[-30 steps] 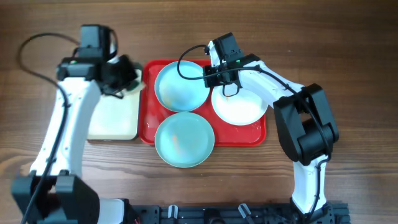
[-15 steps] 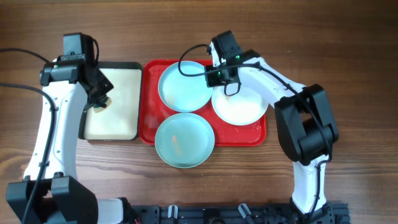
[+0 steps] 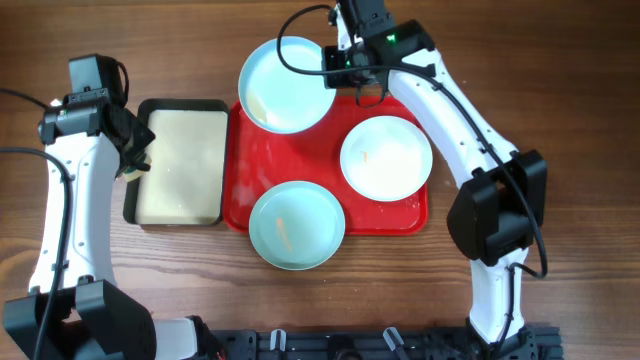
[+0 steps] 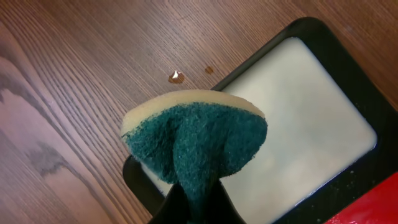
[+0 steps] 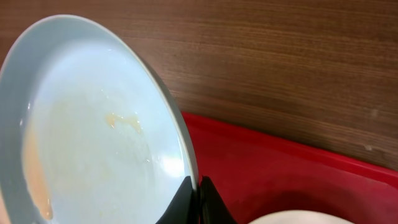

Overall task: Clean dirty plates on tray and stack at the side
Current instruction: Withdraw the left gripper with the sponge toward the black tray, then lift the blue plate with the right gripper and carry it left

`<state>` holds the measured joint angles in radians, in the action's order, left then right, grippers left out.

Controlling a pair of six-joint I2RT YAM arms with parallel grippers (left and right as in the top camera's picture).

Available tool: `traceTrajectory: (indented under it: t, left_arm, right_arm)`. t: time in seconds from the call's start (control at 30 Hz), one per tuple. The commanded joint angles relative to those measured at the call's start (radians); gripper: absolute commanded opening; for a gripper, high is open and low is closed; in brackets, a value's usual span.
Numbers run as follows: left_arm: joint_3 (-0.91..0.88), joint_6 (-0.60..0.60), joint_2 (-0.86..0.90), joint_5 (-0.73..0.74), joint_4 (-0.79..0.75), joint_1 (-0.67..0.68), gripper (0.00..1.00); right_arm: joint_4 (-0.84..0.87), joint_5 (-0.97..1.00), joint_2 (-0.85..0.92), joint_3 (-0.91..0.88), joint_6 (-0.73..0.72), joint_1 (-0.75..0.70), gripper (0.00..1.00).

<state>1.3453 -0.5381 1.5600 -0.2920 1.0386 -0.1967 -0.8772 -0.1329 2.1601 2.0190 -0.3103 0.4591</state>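
Observation:
My right gripper (image 3: 343, 72) (image 5: 198, 202) is shut on the right rim of a pale light-blue plate (image 3: 287, 85) (image 5: 93, 130). That plate is lifted and tilted over the red tray's (image 3: 245, 165) back edge, with orange smears on its inside. A white plate (image 3: 386, 158) with a small orange mark lies on the tray at the right. A second light-blue plate (image 3: 297, 224) lies at the tray's front, overhanging the rim. My left gripper (image 3: 133, 158) (image 4: 196, 208) is shut on a green-and-yellow sponge (image 4: 196, 134) above the left edge of the black-rimmed tray.
A black-rimmed tray (image 3: 180, 165) (image 4: 348, 68) holding cream liquid sits directly left of the red tray (image 5: 280, 180). Small drops (image 4: 176, 77) lie on the wooden table beside it. Bare wood surrounds both trays.
My right gripper carried the light-blue plate back and up, past the red tray's rear edge. My left gripper moved the sponge leftward from the black-rimmed tray's right corner to its left edge.

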Motion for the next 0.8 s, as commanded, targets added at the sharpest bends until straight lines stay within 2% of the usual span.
traceTrajectory:
  t: [0.0,0.13,0.33,0.47,0.63,0.77]
  left_arm:
    - [-0.012,-0.021,-0.019,-0.023,-0.003,-0.003,0.04]
    - [-0.034,-0.021,-0.019,-0.024,-0.011,-0.003,0.04]
    - [-0.046,-0.037,-0.019,-0.104,-0.013,-0.027,0.04]
    - [-0.053,-0.034,-0.019,0.000,-0.019,-0.058,0.04]
    - [-0.069,0.118,-0.019,0.194,-0.033,-0.058,0.04]
    - [-0.069,0.121,-0.019,0.225,-0.032,-0.058,0.04]
  right_arm:
    - [0.050,0.006,0.008,0.023,-0.032,0.056,0.04]
    - [0.119,0.068,0.010,0.017,-0.034,0.133,0.04]
    - [0.221,0.261,0.010,0.001,-0.029,0.259,0.04]
    - [0.305,0.338,0.021,0.001,-0.002,0.320,0.04]
    - [0.430,0.447,0.095,0.001,0.103,0.383,0.04]
    - [0.541,0.541,0.150,0.001,0.241,0.420,0.04]
